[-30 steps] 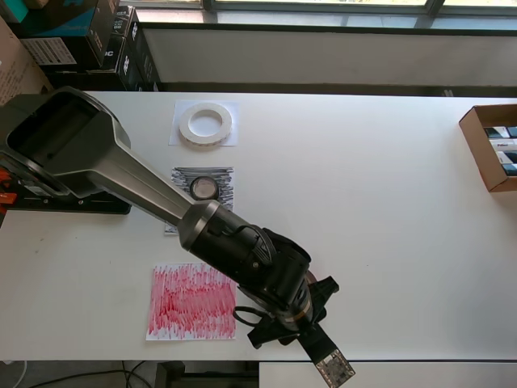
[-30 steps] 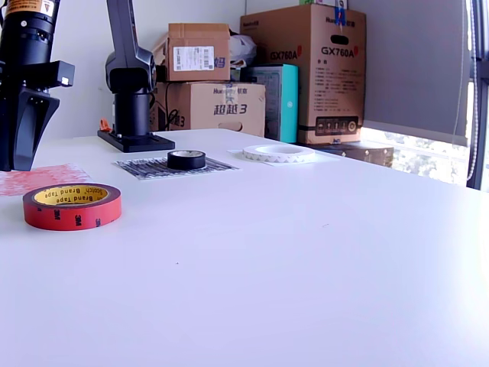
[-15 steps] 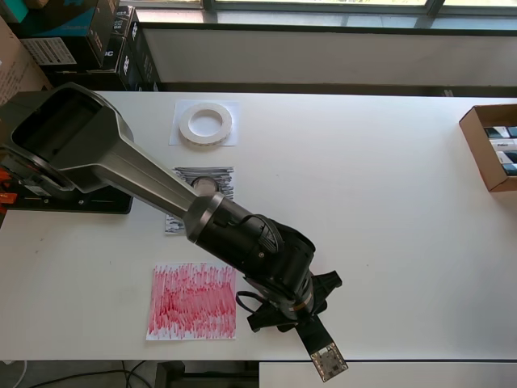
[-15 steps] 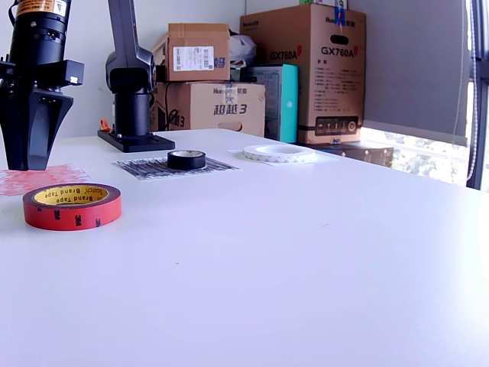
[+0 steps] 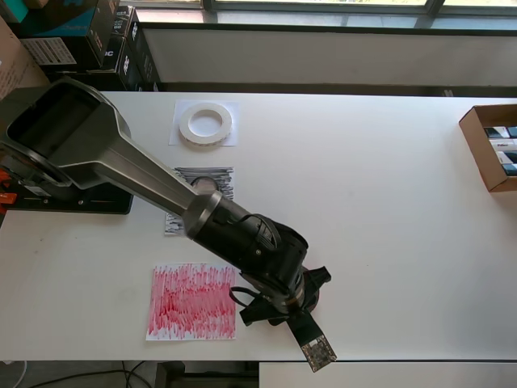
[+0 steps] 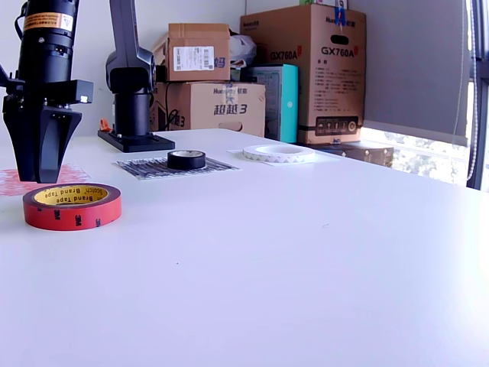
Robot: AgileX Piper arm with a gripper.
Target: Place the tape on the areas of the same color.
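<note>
The red tape ring [image 6: 72,206] with a tan core lies on the bare table, to the right of the red scribbled patch [image 6: 15,180] in the exterior view. My gripper [image 6: 40,177] hangs just behind the ring's left part, with its tips near table height. I cannot tell how the jaws stand. In the overhead view my wrist [image 5: 284,293] hides this ring, and the red patch [image 5: 192,301] lies to its left. The black roll [image 6: 186,160] sits on the black scribbled patch [image 5: 220,179]. The white ring [image 5: 205,124] sits on the white patch [image 5: 230,139].
The arm's base [image 5: 69,198] stands at the overhead view's left edge. An open cardboard box [image 5: 493,145] sits at the right edge. Stacked cardboard boxes [image 6: 306,73] stand beyond the table. The table's front edge [image 5: 388,360] runs close below my wrist.
My gripper has moved slightly toward the exterior view's right, staying near the red tape ring. The tapes have not moved.
</note>
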